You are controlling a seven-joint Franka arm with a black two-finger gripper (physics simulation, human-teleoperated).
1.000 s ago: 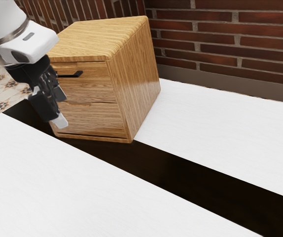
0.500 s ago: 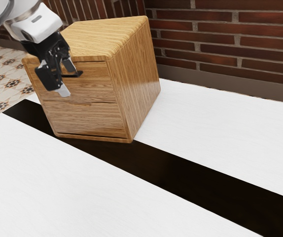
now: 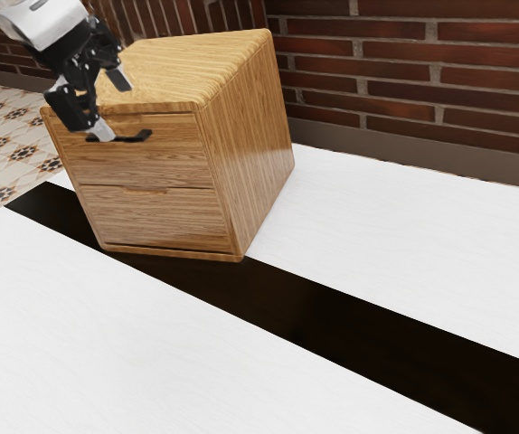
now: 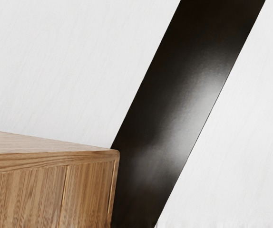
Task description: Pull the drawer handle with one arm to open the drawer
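Tool (image 3: 112,108) has risen and shifted left since the earlier frame. Fingers spread, gripping nothing. Lower fingertip just above left end of drawer handle (image 3: 129,137). Drawer (image 3: 155,155) flush in cabinet (image 3: 246,127).

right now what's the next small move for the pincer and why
Probably lower the open black pincer a little: its lower fingertip sits by the thin black bar handle on the wooden top drawer, its upper one is above, and the drawer looks shut.

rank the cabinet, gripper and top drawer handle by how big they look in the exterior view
1. cabinet: by far the largest.
2. gripper: much smaller, at the cabinet's top front edge.
3. handle: a thin black bar, the smallest.
All three sit at a similar depth, so nearness hardly skews the order.
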